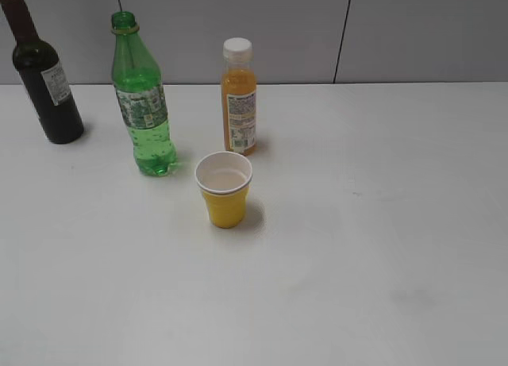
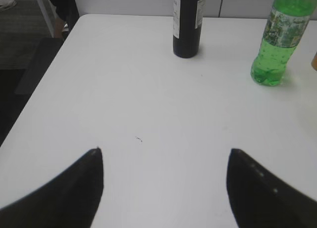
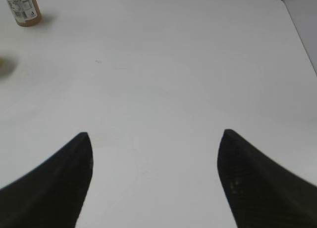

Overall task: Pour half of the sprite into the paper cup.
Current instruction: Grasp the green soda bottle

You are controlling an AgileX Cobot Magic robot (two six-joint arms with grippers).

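Green sprite (image 1: 143, 104) uncapped; wine bottle (image 1: 44, 72) top cropped.

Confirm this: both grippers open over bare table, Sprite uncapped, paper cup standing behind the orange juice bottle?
Not quite. In the exterior view the paper cup stands in front of the orange juice bottle. The rest holds: left gripper and right gripper open, Sprite bottle uncapped.

Even, bright light washes the white table (image 1: 381, 247); soft short shadows fall right of the bottles. Both wrist views are softer, their dark fingers (image 2: 69, 188) blurred.
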